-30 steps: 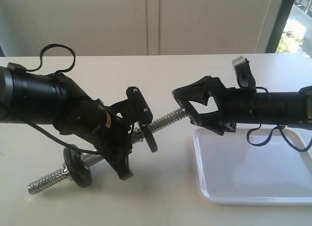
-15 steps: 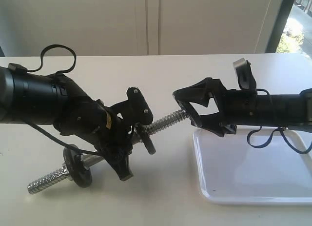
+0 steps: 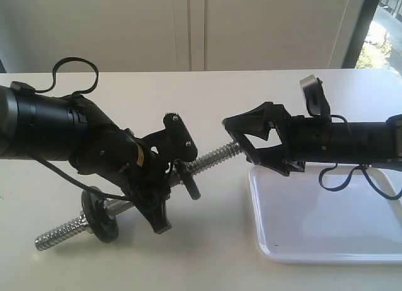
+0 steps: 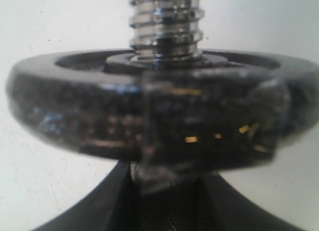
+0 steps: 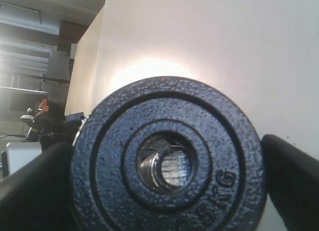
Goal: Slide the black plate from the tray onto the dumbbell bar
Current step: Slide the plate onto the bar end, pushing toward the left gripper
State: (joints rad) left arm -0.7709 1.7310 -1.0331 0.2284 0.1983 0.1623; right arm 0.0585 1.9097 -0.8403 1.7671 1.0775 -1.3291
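Observation:
My left gripper [image 3: 168, 178] is shut on the middle of the dumbbell bar [image 3: 213, 156] and holds it tilted above the table. Two black discs sit on the bar, one [image 3: 100, 214] near its low end and one [image 3: 191, 185] right beside the left fingers. That nearer disc [image 4: 149, 121] fills the left wrist view, with the thread [image 4: 167, 21] beyond it. My right gripper [image 3: 239, 141] is shut on the black plate [image 5: 199, 126]. The bar's threaded tip [image 5: 167, 166] shows inside the plate's hole. The white tray [image 3: 326, 228] lies empty below the right arm.
The cream table [image 3: 207, 253] runs back to a white wall. A window [image 3: 386, 27] is at the far right. Loose black cables hang from both arms, and one loop [image 3: 342, 178] dangles over the tray.
The disc beside the left gripper has slid a little down the bar toward the fingers. The right gripper has barely shifted at the bar's tip.

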